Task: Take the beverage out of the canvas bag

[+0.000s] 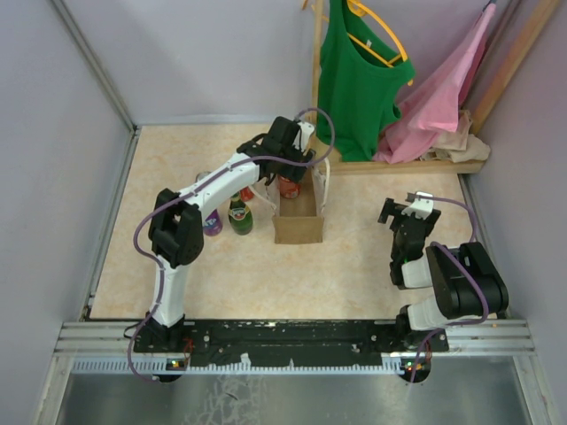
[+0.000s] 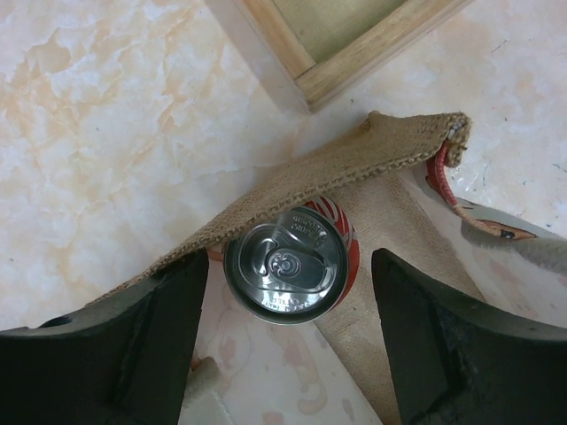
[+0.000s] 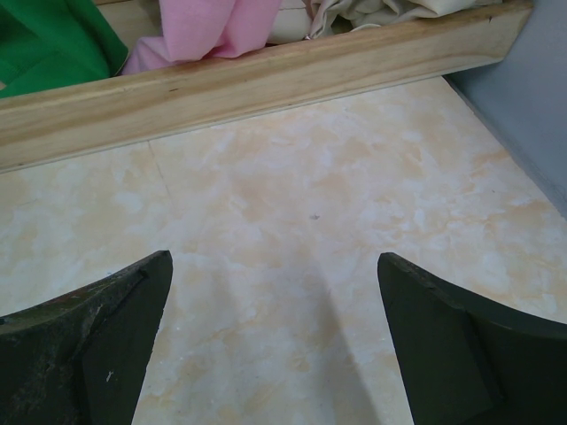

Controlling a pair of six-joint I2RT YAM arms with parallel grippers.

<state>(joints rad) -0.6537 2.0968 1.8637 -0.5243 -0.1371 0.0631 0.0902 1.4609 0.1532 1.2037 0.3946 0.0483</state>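
Note:
The canvas bag (image 1: 298, 227) stands upright at mid-table, a tan-brown tote with white rope handles (image 1: 327, 181). A red beverage can (image 1: 289, 186) with a silver top stands at the bag's far left corner. In the left wrist view the can (image 2: 285, 263) sits against the bag's burlap rim (image 2: 354, 159), and I cannot tell whether it is inside or just outside. My left gripper (image 1: 288, 166) hangs over the can, open. Its fingers (image 2: 168, 336) stand either side of the can without touching it. My right gripper (image 1: 400, 209) is open and empty over bare table at the right; in its wrist view (image 3: 275, 266) only floor shows between the fingers.
A green bottle (image 1: 239, 215) and a purple can (image 1: 213, 223) stand left of the bag. A wooden clothes rack base (image 1: 399, 166) runs behind it, with a green shirt (image 1: 359, 80) and pink garment (image 1: 443, 97). The rack's wood shows in both wrist views (image 2: 354, 44) (image 3: 266, 84).

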